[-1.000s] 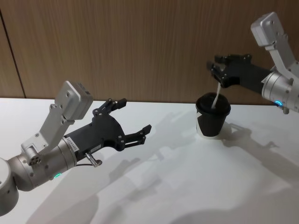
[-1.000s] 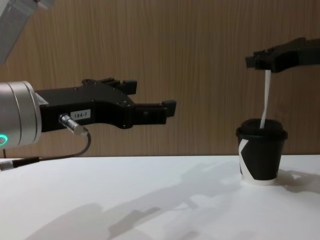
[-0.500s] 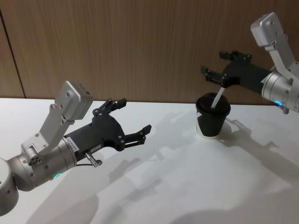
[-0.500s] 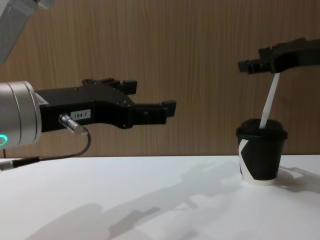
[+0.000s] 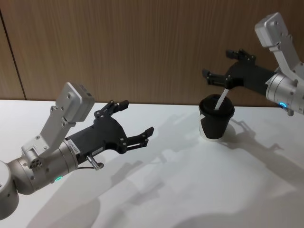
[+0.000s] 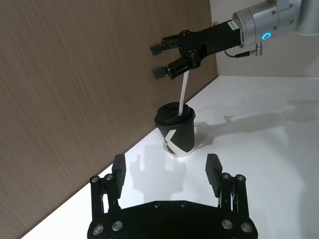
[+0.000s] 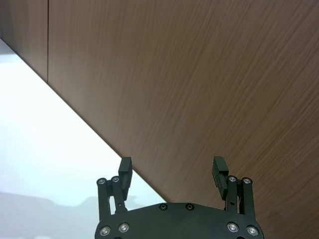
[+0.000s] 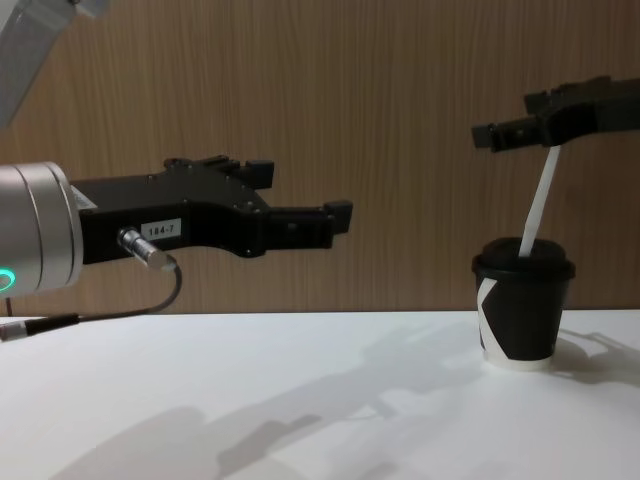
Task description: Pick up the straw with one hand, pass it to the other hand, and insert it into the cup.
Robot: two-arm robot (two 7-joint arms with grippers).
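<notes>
The long thin white straw [image 5: 221,100] is standing in the lid of the black paper coffee cup w/ white angular mark [image 5: 215,118], long axis tilted: lower end in the lid, upper end leaning toward the right gripper [image 5: 219,81], a black two-finger one on a silver wrist w/ blue light. That gripper is hovering just above the cup, fingers spread apart, and the straw's top is sitting just under their base; whether a finger is touching it, can't tell. Chest view [image 8: 539,202] is showing the lean side-on, top tipped to the right, under the base of the gripper's fingers. Left wrist view is giving the other angle: straw [image 6: 183,93] rising from the cup [image 6: 176,130] to just under the base of the open right gripper's lower finger. Right wrist view is showing only its own parted fingers [image 7: 218,173] against the brown wood wall panel [image 7: 199,74] and the white table. The left gripper [image 5: 137,122], black w/ a "184-7" label, silver wrist and green light, is hanging well off to the cup's left above the white table [image 5: 190,190], fingers wide apart, holding nothing. Cup is sitting near the table's back edge by the wall; lots of bare table btwn it and the left gripper.
</notes>
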